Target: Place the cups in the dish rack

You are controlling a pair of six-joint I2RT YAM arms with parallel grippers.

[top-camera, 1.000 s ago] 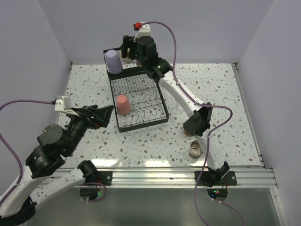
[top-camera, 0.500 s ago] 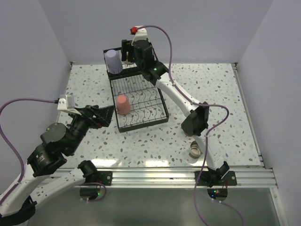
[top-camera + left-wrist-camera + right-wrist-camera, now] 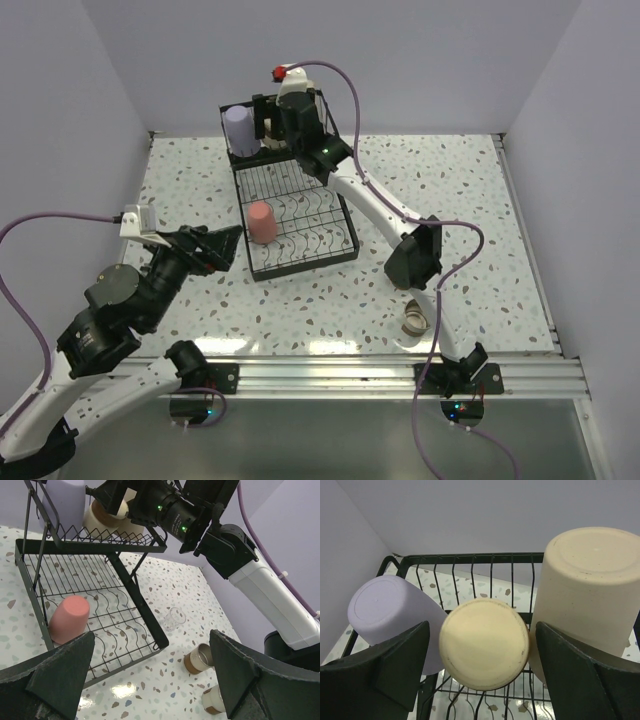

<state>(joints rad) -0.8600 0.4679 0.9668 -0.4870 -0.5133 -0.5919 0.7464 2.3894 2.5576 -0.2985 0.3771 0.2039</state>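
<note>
Three cups stand mouth-down, long axes roughly upright, in the rack's [image 3: 305, 267] upper basket [image 3: 470, 556], bases toward the right claw [image 3: 482, 625].
That claw is spread on either side of the short tan cup [image 3: 485, 652] without pinching it; the lavender cup [image 3: 390, 615] leans at its left and the beige cup [image 3: 592, 580] stands at its right. The left claw [image 3: 151, 635] hangs spread before the lower tray [image 3: 134, 595], where a pink cup [image 3: 70, 619] sits base-up and tilted. The left wrist view adds a glass [image 3: 173, 618] and two tan cups [image 3: 199, 657] on the speckled table [image 3: 450, 200] beyond that claw, unseen from the right wrist. Pale lavender walls [image 3: 420, 60] enclose the table.

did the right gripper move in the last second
Yes: the right gripper shifted slightly left, closer to the lavender cup in the dish rack.
</note>
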